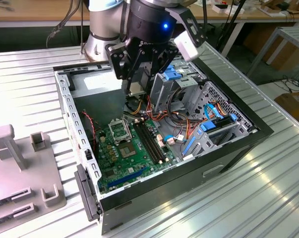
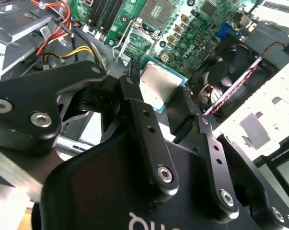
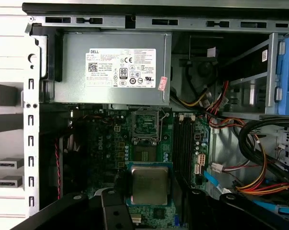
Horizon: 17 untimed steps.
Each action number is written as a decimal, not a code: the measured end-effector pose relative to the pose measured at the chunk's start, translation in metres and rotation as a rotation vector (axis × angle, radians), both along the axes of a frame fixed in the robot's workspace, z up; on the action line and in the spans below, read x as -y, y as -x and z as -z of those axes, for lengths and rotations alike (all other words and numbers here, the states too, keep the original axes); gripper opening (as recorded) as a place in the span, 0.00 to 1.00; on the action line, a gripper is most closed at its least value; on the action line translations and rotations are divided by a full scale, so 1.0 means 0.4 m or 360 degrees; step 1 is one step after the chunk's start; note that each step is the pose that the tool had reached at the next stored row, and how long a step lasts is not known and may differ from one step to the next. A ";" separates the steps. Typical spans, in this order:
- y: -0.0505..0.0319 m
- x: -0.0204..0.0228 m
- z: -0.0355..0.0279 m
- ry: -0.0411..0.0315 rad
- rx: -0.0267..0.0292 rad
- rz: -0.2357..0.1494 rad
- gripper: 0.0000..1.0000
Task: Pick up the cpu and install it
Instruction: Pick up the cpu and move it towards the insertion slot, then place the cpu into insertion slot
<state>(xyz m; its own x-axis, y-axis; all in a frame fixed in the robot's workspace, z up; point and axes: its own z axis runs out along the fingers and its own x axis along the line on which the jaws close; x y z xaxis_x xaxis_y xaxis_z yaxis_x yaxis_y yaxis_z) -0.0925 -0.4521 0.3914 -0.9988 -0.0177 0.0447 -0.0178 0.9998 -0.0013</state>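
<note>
My gripper (image 1: 137, 90) hangs above the open computer case, shut on the cpu (image 1: 135, 88), a thin pale silvery-tan square. In both wrist views the cpu (image 2: 157, 82) (image 3: 149, 185) sits flat between the black fingers (image 2: 132, 96), held by its edges over the green board (image 1: 139, 159). The silvery square-framed socket (image 1: 118, 130) (image 3: 146, 125) (image 2: 136, 44) lies below on the board, apart from the cpu. Nothing sits in the socket's frame. The grey socket itself (image 1: 127, 150) sits beside the open frame.
The case's black wall (image 1: 228, 148) rings the board. A grey power supply (image 3: 110, 67) fills the back. Red, yellow and black cables (image 3: 259, 163) and blue drive brackets (image 1: 209, 126) crowd the exterior view's right. A black fan (image 2: 221, 81) and grey fixtures (image 1: 20, 163) stand nearby.
</note>
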 end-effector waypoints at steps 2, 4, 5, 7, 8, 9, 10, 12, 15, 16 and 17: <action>-0.003 0.000 0.000 0.0000 0.00000 0.0000 0.47; -0.008 0.000 0.000 0.0000 0.00000 0.0000 0.47; -0.013 0.000 0.000 0.0000 0.00001 0.0000 0.47; -0.013 0.000 0.001 0.0000 0.00000 0.0000 0.47; -0.013 0.000 0.002 0.0000 0.00000 0.0000 0.47; -0.013 0.000 0.003 0.0000 0.00001 0.0000 0.47; -0.013 0.000 0.004 0.0000 0.00000 0.0000 0.47; -0.013 0.001 0.007 0.0000 0.00000 0.0000 0.47; -0.012 0.003 0.012 0.0000 0.00000 0.0000 0.47; -0.012 0.004 0.014 0.0000 0.00001 0.0000 0.47; -0.012 0.005 0.017 0.0000 0.00001 0.0000 0.47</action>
